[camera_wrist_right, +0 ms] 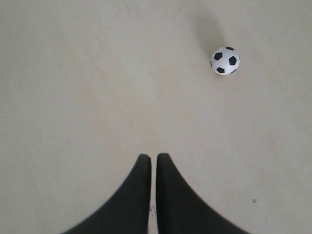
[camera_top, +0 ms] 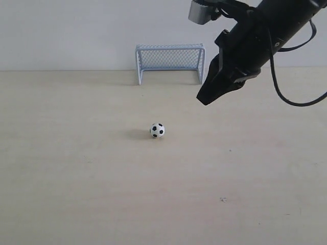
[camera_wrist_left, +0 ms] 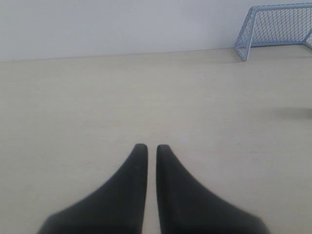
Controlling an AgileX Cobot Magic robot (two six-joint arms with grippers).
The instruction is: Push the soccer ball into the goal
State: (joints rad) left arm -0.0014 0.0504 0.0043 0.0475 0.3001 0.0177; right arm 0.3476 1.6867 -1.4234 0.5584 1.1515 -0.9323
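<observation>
Pale wooden table point(camera_top: 76, 178), white wall point(camera_top: 61, 30) behind, and the soccer ball point(camera_top: 157, 130) sits alone mid-table, well short of the goal point(camera_top: 170, 57) by the wall. Right gripper point(camera_top: 205, 99) hangs above, right of the ball, fingers pressed together, empty. Left gripper point(camera_wrist_left: 151, 148) likewise closed on nothing.
</observation>
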